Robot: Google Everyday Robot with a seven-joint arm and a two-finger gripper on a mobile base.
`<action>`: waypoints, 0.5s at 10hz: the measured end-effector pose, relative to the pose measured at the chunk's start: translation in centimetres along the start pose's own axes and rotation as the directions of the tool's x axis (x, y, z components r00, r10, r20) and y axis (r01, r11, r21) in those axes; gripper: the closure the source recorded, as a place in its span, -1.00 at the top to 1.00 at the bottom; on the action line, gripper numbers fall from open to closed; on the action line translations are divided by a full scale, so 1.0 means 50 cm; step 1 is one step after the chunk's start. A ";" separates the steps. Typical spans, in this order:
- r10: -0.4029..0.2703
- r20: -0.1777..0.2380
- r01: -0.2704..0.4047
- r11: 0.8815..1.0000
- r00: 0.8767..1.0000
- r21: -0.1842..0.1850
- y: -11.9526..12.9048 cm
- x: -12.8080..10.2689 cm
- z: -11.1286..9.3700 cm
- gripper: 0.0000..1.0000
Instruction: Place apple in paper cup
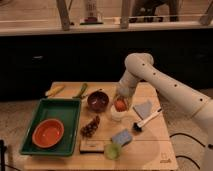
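Note:
The apple (120, 104) is small, round and red-orange, near the middle of the wooden table (150, 150). It sits right at the mouth of the white paper cup (117, 115), whose lower body shows just below it. My gripper (121, 101) comes down from the white arm at the upper right and sits on the apple, directly above the cup. The cup's rim is hidden behind the apple and gripper.
A dark maroon bowl (97, 100) stands left of the cup. A green tray (56, 111) holds an orange-red bowl (48, 132). Grapes (90, 126), a dish brush (147, 120), a blue cloth (143, 108), a sponge (122, 137), a green item (112, 150) and a dark block (92, 145) lie around.

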 end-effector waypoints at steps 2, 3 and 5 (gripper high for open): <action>-0.013 0.003 0.013 1.000 1.000 -0.001 -0.008 0.001 0.006 -1.00; -0.014 0.004 0.014 1.000 1.000 -0.003 -0.007 0.003 0.007 -1.00; -0.013 0.002 0.013 1.000 1.000 -0.009 -0.006 0.005 0.011 -0.97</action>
